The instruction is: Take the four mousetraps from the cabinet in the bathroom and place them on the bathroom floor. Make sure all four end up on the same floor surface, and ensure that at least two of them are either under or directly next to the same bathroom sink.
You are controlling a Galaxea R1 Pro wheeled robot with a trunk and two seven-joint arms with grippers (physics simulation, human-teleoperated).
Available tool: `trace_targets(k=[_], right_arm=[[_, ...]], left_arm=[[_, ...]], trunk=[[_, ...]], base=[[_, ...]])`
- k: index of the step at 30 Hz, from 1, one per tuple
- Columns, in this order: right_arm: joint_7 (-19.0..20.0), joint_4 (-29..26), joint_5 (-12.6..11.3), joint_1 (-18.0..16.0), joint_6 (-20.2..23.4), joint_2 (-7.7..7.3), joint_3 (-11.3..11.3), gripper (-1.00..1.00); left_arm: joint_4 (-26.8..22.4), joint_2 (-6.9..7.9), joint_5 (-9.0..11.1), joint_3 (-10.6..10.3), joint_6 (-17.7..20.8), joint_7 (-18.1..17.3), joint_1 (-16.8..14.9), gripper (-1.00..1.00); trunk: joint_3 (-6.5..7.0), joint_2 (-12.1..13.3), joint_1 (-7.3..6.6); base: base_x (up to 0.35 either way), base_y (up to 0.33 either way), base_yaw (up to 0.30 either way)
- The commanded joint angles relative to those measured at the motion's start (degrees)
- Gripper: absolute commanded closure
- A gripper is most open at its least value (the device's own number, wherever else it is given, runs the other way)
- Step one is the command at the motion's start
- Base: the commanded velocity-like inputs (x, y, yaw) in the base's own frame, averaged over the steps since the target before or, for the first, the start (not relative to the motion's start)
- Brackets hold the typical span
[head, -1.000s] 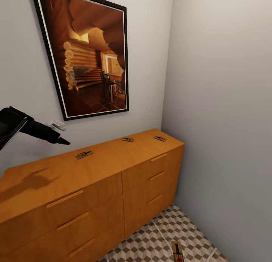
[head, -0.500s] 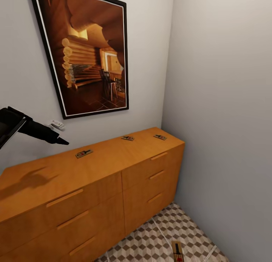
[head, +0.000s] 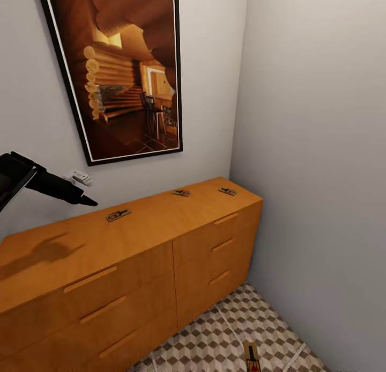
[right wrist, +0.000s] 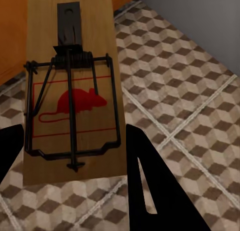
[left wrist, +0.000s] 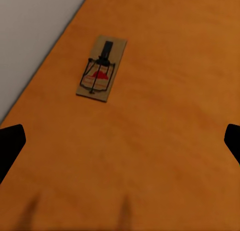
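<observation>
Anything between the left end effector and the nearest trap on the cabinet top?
Nothing visible. The left end effector hovers above the cabinet, and the nearest mousetrap lies flat on bare wood ahead of it, with open top between them. The left wrist view shows the fingers spread wide, nothing held.

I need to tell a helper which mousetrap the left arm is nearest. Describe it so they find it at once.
Start at the wide orange-brown cabinet under the framed picture. Three mousetraps lie on its top; the one meant is the mousetrap nearest the left gripper, lying alone, while the other two lie toward the corner end.
</observation>
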Motion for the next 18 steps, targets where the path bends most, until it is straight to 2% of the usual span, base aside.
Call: trace_targets(k=[1, 18], right_arm=[[-0.3, 0.0, 0.3, 0.0, -0.2, 0.03, -0.3, 1.0], [-0.3, 0.0, 0.3, 0.0, -0.2, 0.06, -0.2, 1.0]], left_arm=[[0.1, 0.05, -0.1, -0.1, 0.4, -0.2, -0.1, -1.0], [0.7, 0.04, 0.0, -0.1, 0.4, -0.2, -0.1, -1.0]], trunk=[[-0.16, 0.0, 0.0], [-1.71, 0.0, 0.0]], base=[[0.0, 0.0, 0.0], [0.038, 0.041, 0.0]])
